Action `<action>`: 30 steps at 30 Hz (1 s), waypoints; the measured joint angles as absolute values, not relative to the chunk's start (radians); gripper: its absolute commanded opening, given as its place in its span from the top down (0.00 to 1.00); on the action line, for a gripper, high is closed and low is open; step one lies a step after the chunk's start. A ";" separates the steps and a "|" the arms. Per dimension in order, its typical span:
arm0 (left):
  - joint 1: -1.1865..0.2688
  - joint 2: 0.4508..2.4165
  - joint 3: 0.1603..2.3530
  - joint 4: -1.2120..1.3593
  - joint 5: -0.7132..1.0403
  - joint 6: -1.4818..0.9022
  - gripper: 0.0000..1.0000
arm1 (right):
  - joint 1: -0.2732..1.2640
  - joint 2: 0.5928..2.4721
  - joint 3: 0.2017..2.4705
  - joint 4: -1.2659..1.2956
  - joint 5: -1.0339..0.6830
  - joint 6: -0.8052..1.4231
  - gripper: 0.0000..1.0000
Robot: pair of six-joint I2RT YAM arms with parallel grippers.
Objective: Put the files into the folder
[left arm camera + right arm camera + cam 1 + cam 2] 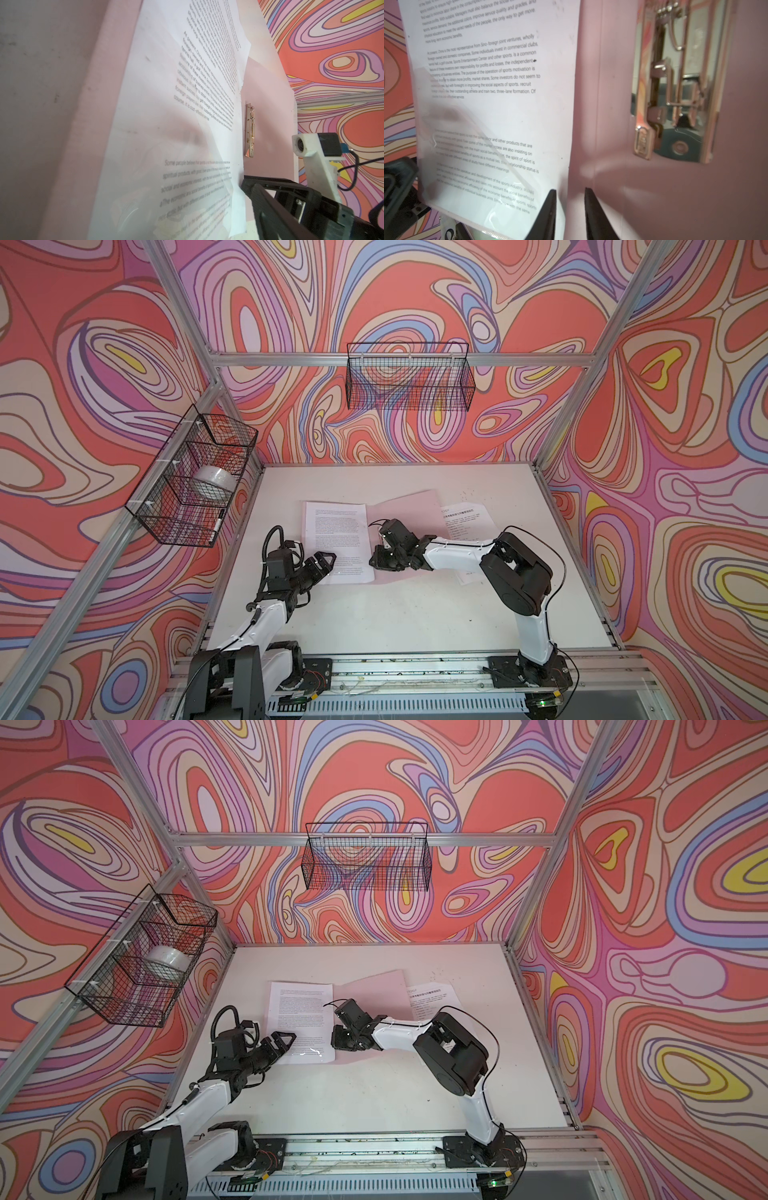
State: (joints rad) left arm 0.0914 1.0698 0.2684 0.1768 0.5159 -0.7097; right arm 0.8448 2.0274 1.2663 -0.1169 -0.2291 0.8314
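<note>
Right hand [570, 190], tips slightly apart, straddles the sheet [492, 104] at its edge, likely aligning it in the folder [612, 166]; left hand [331, 563] gapes opposite.

Left arm [270, 612], right arm [451, 558]: white link shells, black joint housings, thin black cables tied along. Left end effector [329, 564]: black, triangular fingers.

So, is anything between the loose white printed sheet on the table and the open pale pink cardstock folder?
No object lies between them: the white printed sheet sits directly beside the right flap of the pale pink folder. Only the right arm crosses above the sheet's near part.
</note>
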 measured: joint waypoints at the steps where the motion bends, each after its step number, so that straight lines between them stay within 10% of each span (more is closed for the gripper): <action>1: 0.091 1.070 0.268 0.177 0.516 -0.710 0.15 | 0.845 2.027 1.264 -0.110 -0.233 0.832 0.76; 7: 0.091 1.070 0.268 0.177 0.516 -0.710 0.15 | 0.845 2.033 1.256 -0.074 -0.270 0.858 1.00; 30: 0.091 1.089 0.268 0.200 0.527 -0.711 0.13 | 0.852 2.074 1.246 0.002 -0.334 0.900 1.00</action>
